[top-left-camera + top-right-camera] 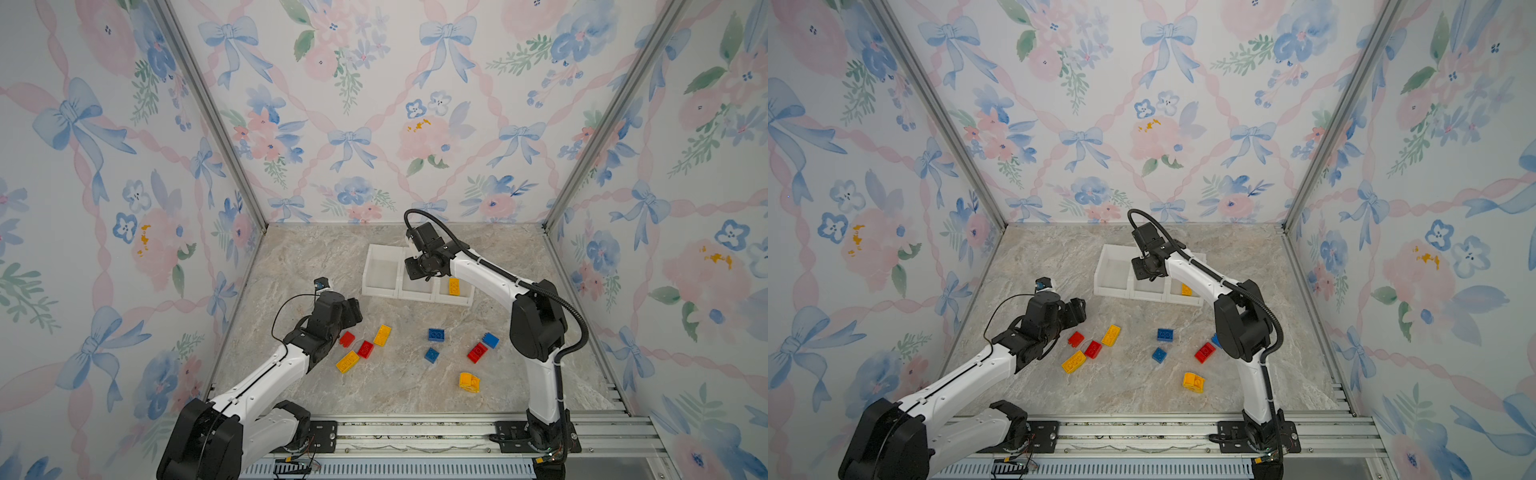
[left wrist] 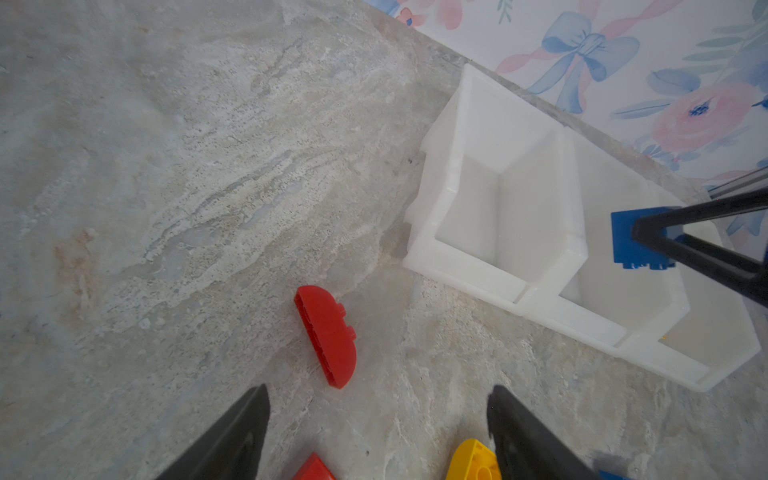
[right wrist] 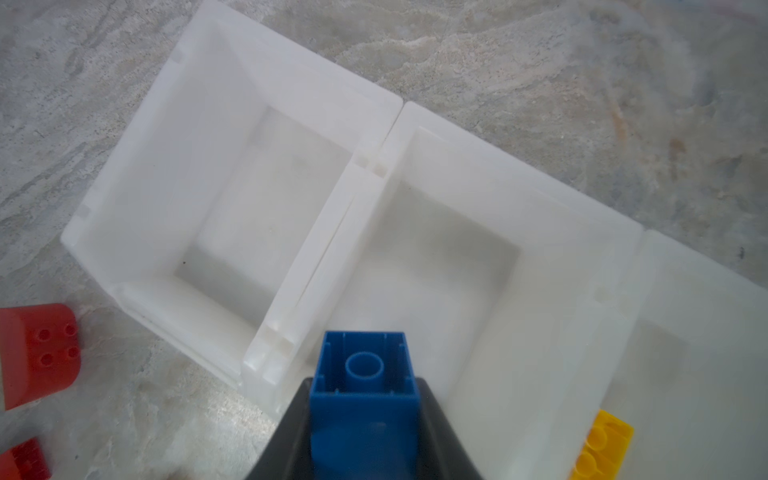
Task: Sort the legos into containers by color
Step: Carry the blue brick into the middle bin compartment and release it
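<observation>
Blue brick (image 3: 361, 365) clamped in the right tool (image 3: 365, 399) over the containers (image 1: 380, 291).

It is gripped by its sides, hollow underside towards the wrist camera, above the middle of three joined white bins. The left tool (image 2: 378, 399) stands wide apart, gripping nothing, low over the worktop (image 1: 291, 270) with a red brick (image 2: 328, 336) just ahead. Loose legos (image 1: 435, 334) in red, yellow and blue lie scattered on the veined grey-beige marble pattern between the arms. One yellow brick (image 1: 454, 286) lies in the end bin nearest the right arm. Wallpaper (image 1: 353, 83) with blue bows and pink flowers lines three sides.

Left fingers (image 2: 232, 436) wide apart, right fingers (image 3: 291, 436) tight.
</observation>
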